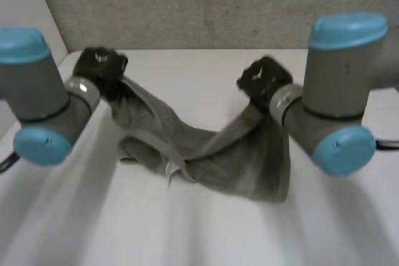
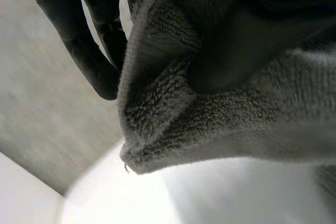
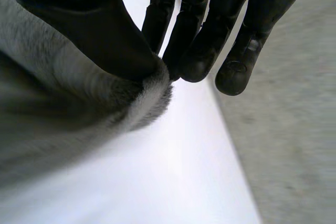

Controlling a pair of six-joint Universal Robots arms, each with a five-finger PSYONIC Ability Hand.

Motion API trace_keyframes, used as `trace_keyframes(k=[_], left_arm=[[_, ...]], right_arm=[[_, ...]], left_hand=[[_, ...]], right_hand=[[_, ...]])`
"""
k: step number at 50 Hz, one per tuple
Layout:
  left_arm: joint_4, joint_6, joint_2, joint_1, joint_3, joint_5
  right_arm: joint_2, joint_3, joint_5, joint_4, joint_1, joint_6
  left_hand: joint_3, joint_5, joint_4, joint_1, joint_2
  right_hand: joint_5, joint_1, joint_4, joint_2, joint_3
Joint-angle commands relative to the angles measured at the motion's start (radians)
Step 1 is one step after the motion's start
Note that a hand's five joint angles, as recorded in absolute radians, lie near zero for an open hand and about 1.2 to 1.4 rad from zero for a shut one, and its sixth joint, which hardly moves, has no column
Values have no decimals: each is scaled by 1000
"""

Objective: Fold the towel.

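A grey towel (image 1: 206,154) hangs slack between my two hands above the white table (image 1: 187,228), its middle sagging onto the surface. My left hand (image 1: 100,70) is shut on one upper corner of the towel (image 2: 173,108); its fingers (image 2: 89,51) curl beside the bunched cloth. My right hand (image 1: 265,80) is shut on the other upper corner, the thumb (image 3: 105,35) pressing the towel's edge (image 3: 142,98) against the fingers (image 3: 199,51). Both hands are raised near the table's far side.
A grey wall (image 1: 206,4) runs along the table's far edge, close behind both hands. A small tag (image 1: 169,172) sticks out from the towel's lower fold. Bare table lies in front of the towel.
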Motion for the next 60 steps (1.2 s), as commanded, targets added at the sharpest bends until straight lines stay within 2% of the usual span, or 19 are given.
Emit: trace_keyframes(k=[1, 3, 4, 5, 7, 11, 14, 16, 17, 19, 25, 27, 28, 30, 38, 41, 46, 50, 60], left_arm=[[-58, 76, -124, -38, 411, -42], [-56, 62, -186, -50, 671, -124], [-56, 47, -211, -52, 787, -169], [-56, 47, -211, -52, 788, -169], [-56, -4, -245, -52, 991, -224], [-76, -68, -251, -52, 1077, -223], [-148, -102, -245, -52, 1055, -211], [-249, -104, -253, -52, 1011, -153], [-250, -104, -253, -52, 1011, -152], [-352, -101, -254, -50, 913, -76], [-400, -75, -240, -35, 658, 10], [-354, -14, -212, -21, 467, 45], [-354, -13, -211, -21, 466, 45], [-250, 89, -184, -13, 282, 55], [-79, 327, -100, 0, -39, 53], [-67, 341, -69, 2, -81, 53], [-3, 346, 58, 52, -205, 55], [63, 358, 175, 86, -287, 56], [83, 335, 418, 109, -325, 58]], right_arm=[[93, -300, -22, -119, -48, -4], [102, -403, -39, -280, -45, 16], [102, -403, -39, -280, -45, 16], [87, -408, -46, -394, -48, 34], [17, -380, -39, -544, -66, 104], [-82, -311, -48, -566, -111, 210], [-108, -260, -73, -474, -149, 246], [-102, -233, -140, -323, -154, 249], [-102, -233, -140, -322, -154, 249], [-100, -201, -197, -181, -152, 250], [-99, -109, -246, -41, -161, 224], [-96, -25, -251, -8, -164, 191], [-96, -24, -251, -7, -164, 190], [-91, 81, -252, -12, -187, 158], [-91, 252, -251, -15, -233, 129], [-106, 278, -252, -15, -247, 137], [-282, 416, -267, -43, -327, 201], [-358, 471, -290, -52, -396, 249], [-616, 487, -359, -44, -428, 319]], left_hand=[[-146, -242, -119, 1, -70], [-146, -242, -119, 1, -70], [-146, -242, -119, 1, -70], [-146, -242, -119, 1, -70], [-146, -242, -119, 1, -70], [-146, -242, -119, 1, -70], [-146, -242, -119, 1, -70], [-146, -242, -119, 1, -70], [-146, -242, -119, 1, -70], [-146, -242, -119, 1, -70], [-146, -242, -119, 1, -70], [-146, -242, -119, 1, -70], [-146, -242, -119, 1, -70], [-146, -242, -119, 1, -70], [-146, -242, -119, 1, -70], [-146, -242, -119, 1, -70], [-146, -242, -119, 1, -70], [-146, -242, -119, 1, -70], [-146, -242, -119, 1, -70]], right_hand=[[72, 80, 60, 110, 64], [72, 80, 60, 110, 64], [72, 80, 60, 110, 64], [72, 80, 60, 110, 64], [72, 80, 60, 110, 64], [72, 80, 60, 110, 64], [72, 80, 60, 110, 64], [72, 80, 60, 110, 64], [72, 80, 60, 110, 64], [72, 80, 60, 110, 64], [72, 80, 60, 110, 64], [72, 80, 60, 110, 64], [72, 80, 60, 110, 64], [72, 80, 60, 110, 64], [72, 80, 60, 110, 64], [72, 80, 60, 110, 64], [72, 80, 60, 110, 64], [72, 80, 60, 110, 64], [72, 80, 60, 110, 64]])
